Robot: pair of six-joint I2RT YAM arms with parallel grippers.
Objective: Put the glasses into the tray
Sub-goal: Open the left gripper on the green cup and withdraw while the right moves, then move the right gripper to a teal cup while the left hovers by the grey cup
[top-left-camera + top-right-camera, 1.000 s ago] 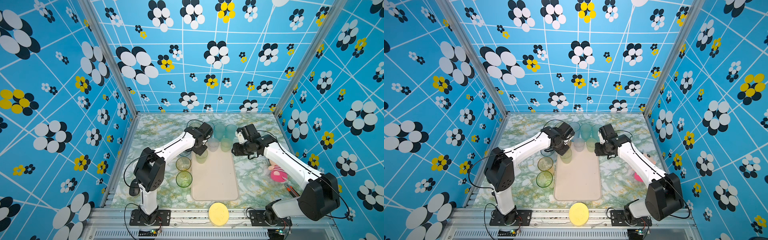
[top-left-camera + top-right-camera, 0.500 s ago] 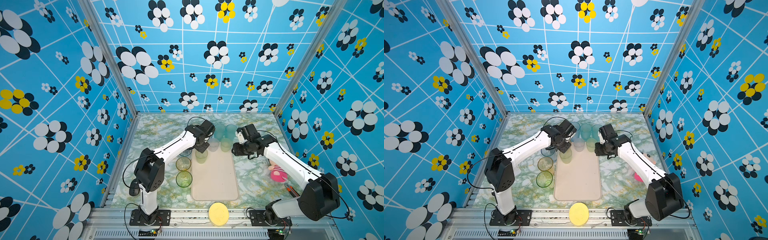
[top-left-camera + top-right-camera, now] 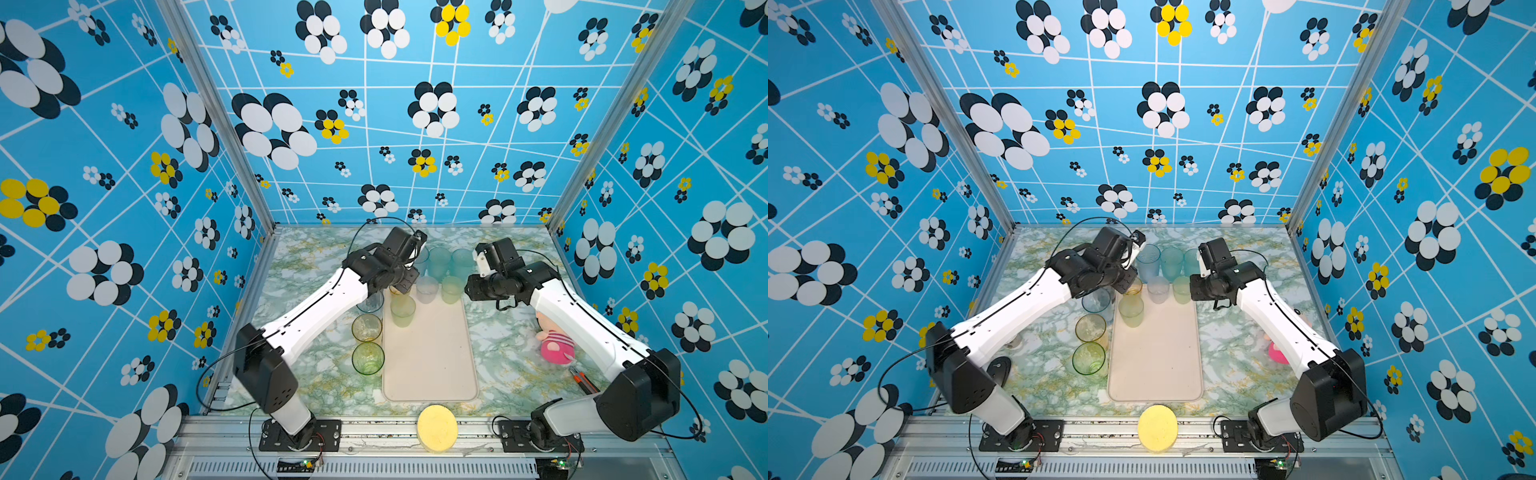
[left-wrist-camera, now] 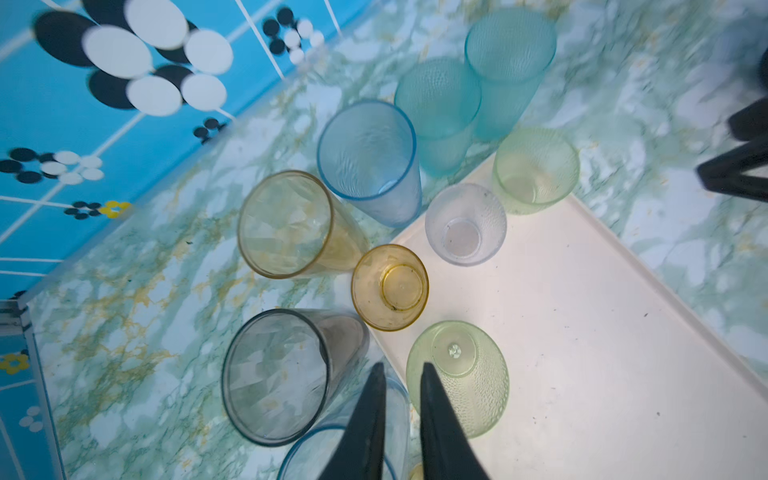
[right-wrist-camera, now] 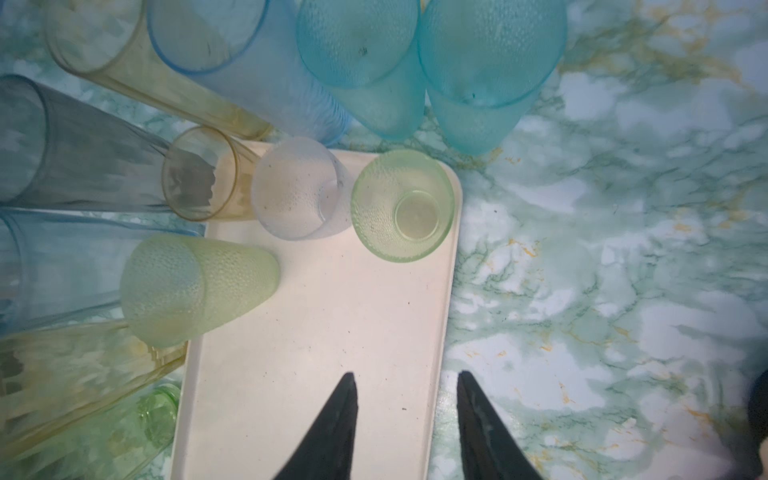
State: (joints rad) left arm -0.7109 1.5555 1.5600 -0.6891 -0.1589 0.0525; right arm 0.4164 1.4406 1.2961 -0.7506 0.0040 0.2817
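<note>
The pale tray [image 3: 430, 365] lies mid-table. At its far end stand a tall green glass [image 3: 403, 309], a small amber one [image 4: 390, 286], a clear short one [image 3: 427, 289] and a short green one [image 3: 451, 289]. Teal glasses [image 3: 439, 259] and a pale blue glass [image 4: 368, 162] stand behind it. Amber [image 3: 367, 328], green [image 3: 368, 358], smoky grey [image 4: 282, 374] and blue-rimmed [image 3: 370, 301] glasses stand on its left. My left gripper [image 4: 401, 370] hovers above the blue-rimmed glass, jaws a narrow gap apart, empty. My right gripper [image 5: 407, 374] hangs open and empty over the tray's right rim.
A yellow sponge disc [image 3: 437, 428] lies on the front rail. A pink plush toy [image 3: 555, 347] and an orange-handled tool [image 3: 584, 382] lie beside the right arm. Patterned blue walls close in the left, right and back sides.
My left wrist has drawn a little toward the back of the table. The right jaws have narrowed slightly. No glass has moved.
</note>
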